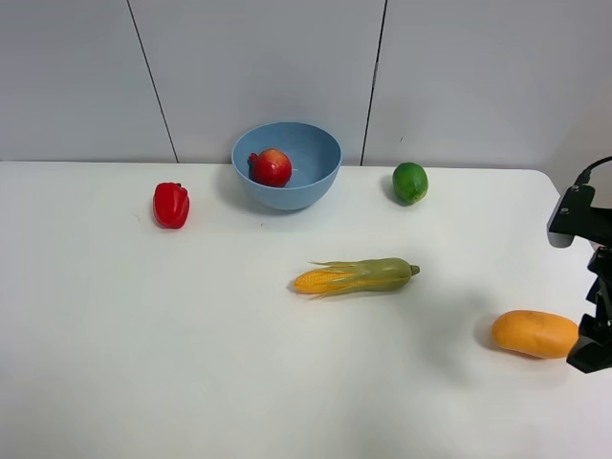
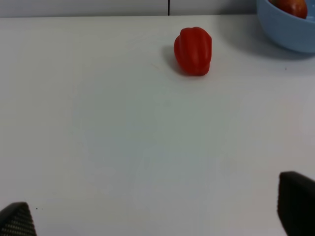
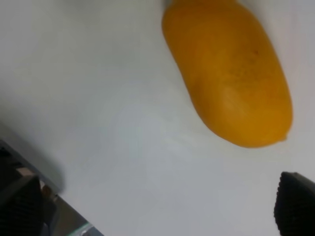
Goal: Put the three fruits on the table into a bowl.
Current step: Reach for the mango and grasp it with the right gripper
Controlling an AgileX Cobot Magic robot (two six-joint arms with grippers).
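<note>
Smooth white table (image 1: 143, 363), rounded corners; deep glossy blue bowl (image 1: 320, 184) mid far edge. Husked corn (image 1: 354, 277) centre, oblong mango (image 1: 534, 334) by right edge, round pomegranate (image 1: 273, 167) in bowl, lobed pepper (image 1: 171, 205) left of bowl, round lime (image 1: 410, 182) right of it. Right gripper (image 3: 157, 206) wide and empty just beside mango; left gripper (image 2: 157, 216) wide and empty over bare table.

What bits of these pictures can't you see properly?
- High view: the bowl hides the underside of the pomegranate.
- High view: the right arm is cut off by the picture's edge.
- Left wrist view: bowl and pomegranate are cut off at a corner; only the tips of the left gripper show.
- Right wrist view: the mango is a bit blurry, one end cut off by the edge.
</note>
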